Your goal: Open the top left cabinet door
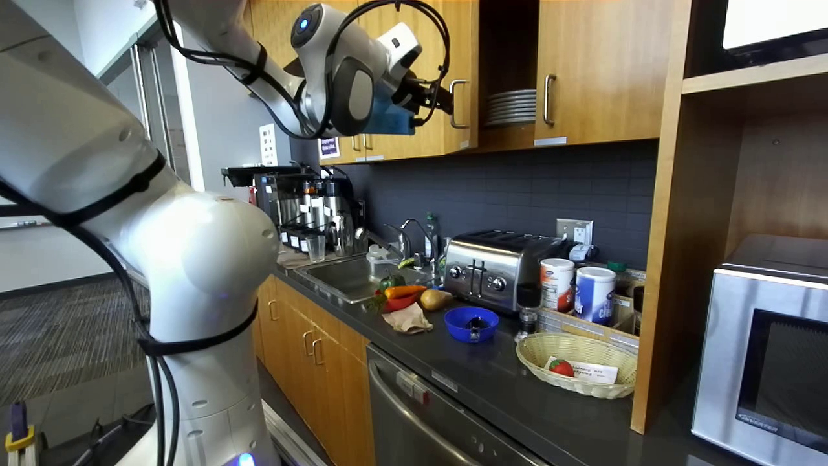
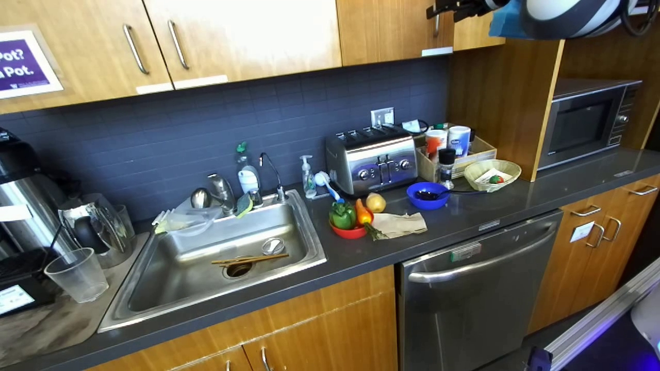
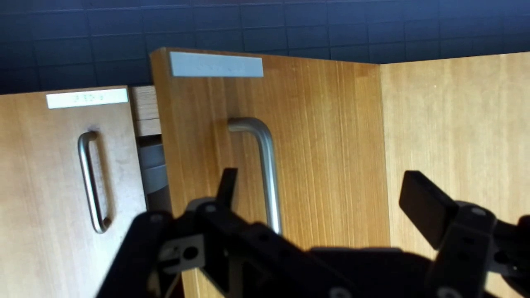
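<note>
While the top left cabinet door [image 3: 331, 145] was seen standing partly open, the tool [image 3: 325, 188] was positioned directly in front of it, its two fingers [image 3: 428, 211] spread wide apart. In the wrist view, the door's silver bar handle [image 3: 270, 182] was framed in the gap between the fingers, nearer the one at picture left; whether it was touched could not be told. In both exterior views, the tool was seen close to the handle, near the door's free edge. Beyond that edge, a stack of plates [image 1: 511, 107] was exposed.

A pale label strip [image 3: 216, 64] was fixed at the door's lower free corner, and a white label strip [image 3: 87, 98] was fixed to the neighbouring cabinet door [image 3: 54, 165]; their print could not be made out. On a purple sign [image 2: 20, 64] attached to an upper cabinet front [image 2: 93, 41], the word "Pot" could be read twice, once with a question mark. "INVERTER" was lettered on the microwave [image 1: 770, 362]. Beside the stainless-steel toaster [image 2: 371, 159], the lettering on a blue-and-white canister [image 1: 594, 294] was blurred. Print on a paper slip [image 1: 595, 372] in the woven basket [image 1: 569, 346] was too small to be read with certainty.
</note>
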You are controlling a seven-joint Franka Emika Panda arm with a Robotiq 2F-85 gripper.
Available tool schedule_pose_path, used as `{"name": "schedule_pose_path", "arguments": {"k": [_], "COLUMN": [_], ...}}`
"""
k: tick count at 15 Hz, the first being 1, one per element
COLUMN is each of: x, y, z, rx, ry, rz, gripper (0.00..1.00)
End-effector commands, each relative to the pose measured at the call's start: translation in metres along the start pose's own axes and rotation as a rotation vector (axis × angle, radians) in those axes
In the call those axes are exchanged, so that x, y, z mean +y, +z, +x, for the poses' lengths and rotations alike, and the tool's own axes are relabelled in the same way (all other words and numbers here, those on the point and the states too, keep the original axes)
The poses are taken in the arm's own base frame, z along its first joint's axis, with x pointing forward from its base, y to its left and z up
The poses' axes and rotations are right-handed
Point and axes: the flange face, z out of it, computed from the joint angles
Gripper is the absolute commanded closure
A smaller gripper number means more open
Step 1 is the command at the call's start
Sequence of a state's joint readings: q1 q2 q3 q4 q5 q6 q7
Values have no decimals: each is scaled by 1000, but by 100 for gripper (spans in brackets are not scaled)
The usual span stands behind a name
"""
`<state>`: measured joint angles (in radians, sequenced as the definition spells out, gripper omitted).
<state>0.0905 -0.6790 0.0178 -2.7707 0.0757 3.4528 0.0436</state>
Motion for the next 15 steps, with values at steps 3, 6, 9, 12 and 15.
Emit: {"name": "schedule_pose_path", "arguments": {"k": [3, 6, 9, 12, 15], "x": [-1, 0, 1, 2, 2], "y": [-1, 1, 5, 11, 17], "z": [10, 15, 18, 20, 22], "rx": [17, 24, 24, 22, 18], "ry": [-18, -21, -19, -17, -14], "rz": [18, 23, 26, 32, 36], "gripper": [0, 0, 0, 0, 0]}}
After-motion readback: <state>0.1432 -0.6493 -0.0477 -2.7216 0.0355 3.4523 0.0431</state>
